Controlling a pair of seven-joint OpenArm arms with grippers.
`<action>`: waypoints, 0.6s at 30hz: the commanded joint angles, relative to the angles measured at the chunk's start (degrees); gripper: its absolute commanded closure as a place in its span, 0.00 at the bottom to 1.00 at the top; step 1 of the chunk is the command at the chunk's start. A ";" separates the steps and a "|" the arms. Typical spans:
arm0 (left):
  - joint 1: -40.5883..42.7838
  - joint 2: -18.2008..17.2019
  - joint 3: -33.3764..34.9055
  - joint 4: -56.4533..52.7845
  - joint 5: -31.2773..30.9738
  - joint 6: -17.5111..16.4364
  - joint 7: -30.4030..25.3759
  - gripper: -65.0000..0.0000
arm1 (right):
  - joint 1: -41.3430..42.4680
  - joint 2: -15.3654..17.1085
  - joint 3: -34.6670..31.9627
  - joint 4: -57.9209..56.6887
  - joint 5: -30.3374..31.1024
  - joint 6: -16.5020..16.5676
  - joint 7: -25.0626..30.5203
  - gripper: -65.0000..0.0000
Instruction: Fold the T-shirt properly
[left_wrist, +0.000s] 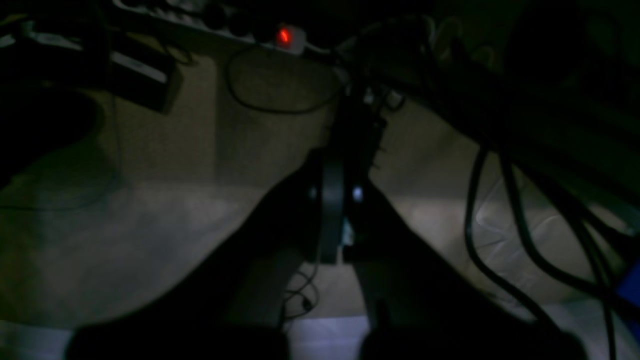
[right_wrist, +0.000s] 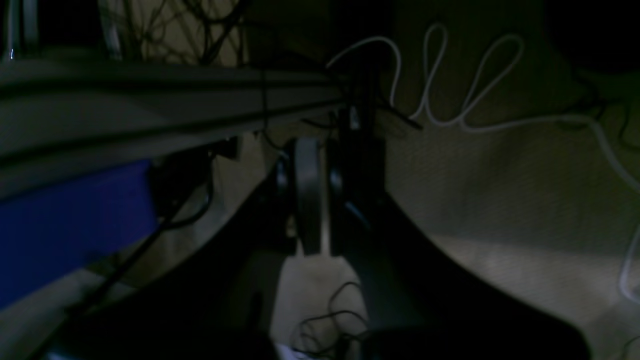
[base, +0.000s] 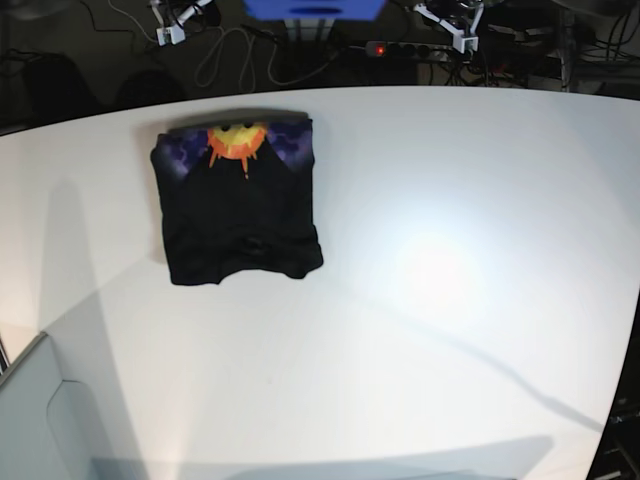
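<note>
- The T-shirt (base: 238, 200) lies folded into a compact, roughly rectangular bundle on the white counter (base: 450, 300), toward its far left part in the base view.
- An orange-yellow sun print (base: 236, 141) with purple patches either side faces up along the T-shirt's far edge; the rest of the visible fabric is plain black.
- The T-shirt's near edge is uneven, with a small bulge at its right corner, and its side edges run fairly straight.
- Nothing touches the T-shirt; both arms are well away from it, beyond the counter's far edge.
- The left gripper (left_wrist: 345, 220) shows in the dim left wrist view with its dark jaws pressed together, holding nothing, and carpeted floor behind it.
- A power strip with a glowing red switch (left_wrist: 284, 36) lies on the floor beyond the left gripper, with black cables (left_wrist: 500, 225) hanging to its right.
- The right gripper (right_wrist: 320, 215) appears in the right wrist view with jaws likewise closed and empty.
- A looping white cable (right_wrist: 450, 75) lies on the floor beyond the right gripper, and a blue panel (right_wrist: 70, 225) sits to its left.
</note>
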 joint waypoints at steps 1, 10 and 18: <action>0.02 -0.64 2.23 -1.49 0.09 1.70 -1.56 1.00 | -0.43 0.44 -0.06 -1.35 0.16 -1.65 0.91 1.00; -3.59 -0.03 15.25 -9.14 -0.08 10.58 -6.49 1.00 | 2.30 0.00 -13.34 -9.17 0.16 -39.63 6.36 1.00; -3.59 1.38 15.42 -9.14 0.00 10.58 -6.66 1.00 | 8.37 -3.08 -22.57 -20.60 0.25 -55.45 6.97 1.00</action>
